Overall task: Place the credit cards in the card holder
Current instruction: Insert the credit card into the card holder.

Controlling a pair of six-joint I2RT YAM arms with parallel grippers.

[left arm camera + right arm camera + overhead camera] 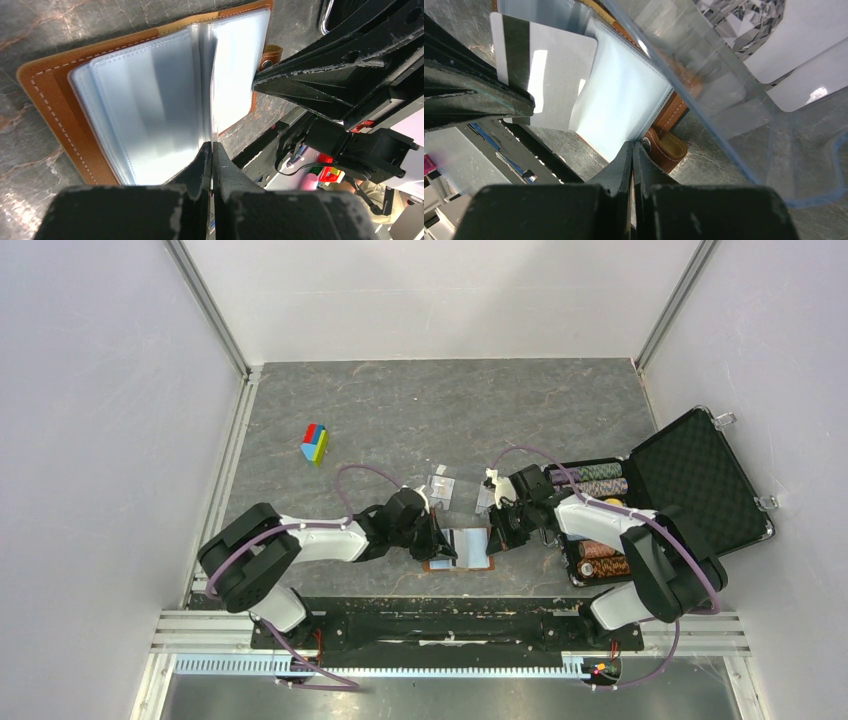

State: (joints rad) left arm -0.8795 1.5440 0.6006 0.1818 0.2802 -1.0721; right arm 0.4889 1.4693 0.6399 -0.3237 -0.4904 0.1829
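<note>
Found card holder (462, 550) open at lower centre. Left gripper (211, 152) clamped on credit card. Right gripper (632, 148) closed beside snap tab (666, 150), grip unclear. Credit card (549, 85) upper left, table (450, 410) above.

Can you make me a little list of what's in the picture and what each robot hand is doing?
left gripper: shut, looks to be pinching a credit card over the pages
right gripper: shut on the corner of a clear sleeve
card holder: brown, lying open
clear tray: right beside the holder, more cards seen through it
black case: open, on the right
coloured block: far off on the left
</note>
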